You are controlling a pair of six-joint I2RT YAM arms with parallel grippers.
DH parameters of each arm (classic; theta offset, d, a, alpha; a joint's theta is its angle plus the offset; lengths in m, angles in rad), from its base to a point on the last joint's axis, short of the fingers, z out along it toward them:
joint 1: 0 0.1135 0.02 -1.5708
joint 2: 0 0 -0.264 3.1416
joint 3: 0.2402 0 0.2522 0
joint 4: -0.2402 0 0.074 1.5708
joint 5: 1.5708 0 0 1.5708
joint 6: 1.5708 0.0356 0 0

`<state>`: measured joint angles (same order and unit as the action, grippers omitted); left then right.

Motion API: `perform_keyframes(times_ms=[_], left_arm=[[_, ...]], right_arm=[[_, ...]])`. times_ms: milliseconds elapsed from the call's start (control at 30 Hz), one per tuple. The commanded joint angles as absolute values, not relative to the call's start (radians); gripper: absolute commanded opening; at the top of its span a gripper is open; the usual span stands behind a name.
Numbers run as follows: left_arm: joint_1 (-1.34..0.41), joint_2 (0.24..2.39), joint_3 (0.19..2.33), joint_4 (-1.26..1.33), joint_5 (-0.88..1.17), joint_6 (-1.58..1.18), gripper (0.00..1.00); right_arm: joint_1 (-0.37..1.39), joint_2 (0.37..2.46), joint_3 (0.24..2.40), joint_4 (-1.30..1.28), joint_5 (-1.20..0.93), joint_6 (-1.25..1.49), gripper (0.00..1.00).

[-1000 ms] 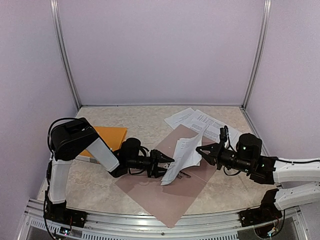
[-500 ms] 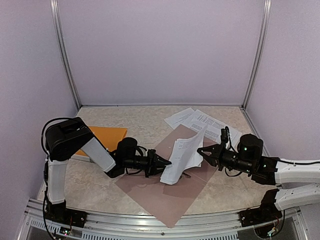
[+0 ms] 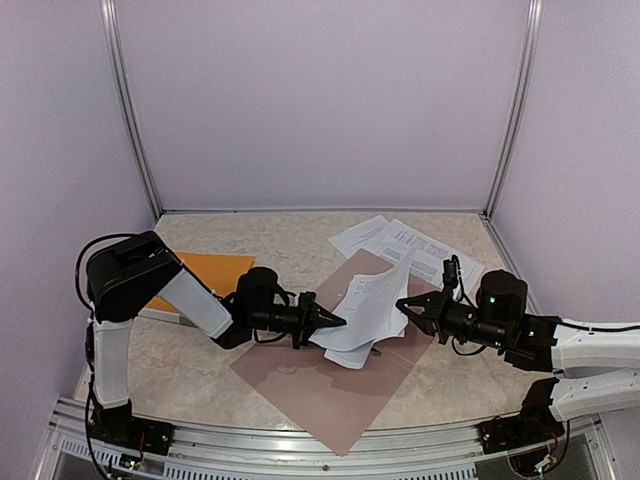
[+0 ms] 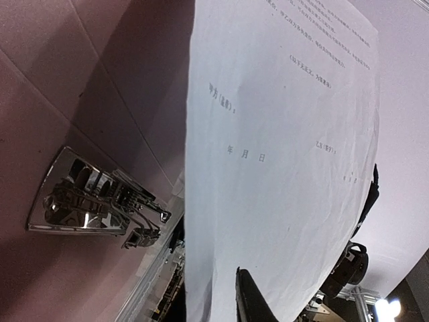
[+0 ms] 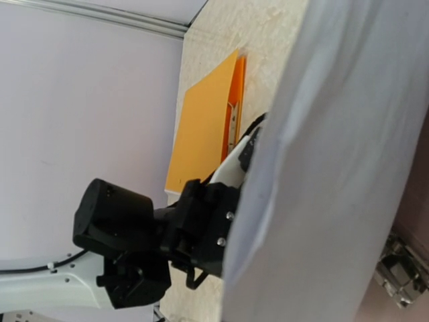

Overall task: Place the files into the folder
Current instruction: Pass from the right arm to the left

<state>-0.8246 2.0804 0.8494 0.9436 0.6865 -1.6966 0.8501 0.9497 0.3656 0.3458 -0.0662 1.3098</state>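
Top, papers (image 3: 365, 310): hanging crumpled between the two grippers, just above the open folder (image 3: 330, 395).
Top, left gripper (image 3: 328, 322): part open around their left edge.
Top, right gripper (image 3: 404, 308): clamping their right edge.
Top, orange folder (image 3: 215, 270): lying flat at the left.
Left wrist, clip (image 4: 94, 204): sitting on the folder (image 4: 100, 80), beside the papers (image 4: 281, 168).
Right wrist, papers (image 5: 335, 168): covering the right side, the orange folder (image 5: 201, 131) lying beyond.

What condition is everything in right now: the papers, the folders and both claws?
held sheets, lifted, curled between both grippers
left gripper, part open around their left edge
right gripper, shut on their right edge
brown folder, open, lying flat
orange folder, closed, flat
loose sheets, flat at the back
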Motion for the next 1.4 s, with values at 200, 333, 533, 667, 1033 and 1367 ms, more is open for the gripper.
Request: perform_keyframes(times_ms=[200,333,533,667,1033,1367], left_arm=[[-0.827,2.125,0.906,0.941,0.727,-1.704,0.27],[-0.828,2.167,0.918,0.951,0.728,-1.709,0.32],[-0.831,2.218,0.933,0.984,0.733,-1.726,0.37],[-0.833,2.234,0.937,1.012,0.735,-1.738,0.41],[-0.829,2.220,0.910,1.061,0.720,-1.758,0.46],[-0.792,2.131,0.793,1.073,0.665,-1.707,0.54]], right_arm=[[0.842,0.928,0.357,0.356,-0.067,1.306,0.00],[0.842,0.909,0.389,0.354,-0.065,1.298,0.00],[0.843,0.916,0.444,0.337,-0.067,1.268,0.00],[0.842,0.930,0.443,0.361,-0.072,1.272,0.00],[0.842,1.000,0.500,0.424,-0.100,1.245,0.00],[0.842,1.112,0.730,0.304,-0.143,1.064,0.00]])
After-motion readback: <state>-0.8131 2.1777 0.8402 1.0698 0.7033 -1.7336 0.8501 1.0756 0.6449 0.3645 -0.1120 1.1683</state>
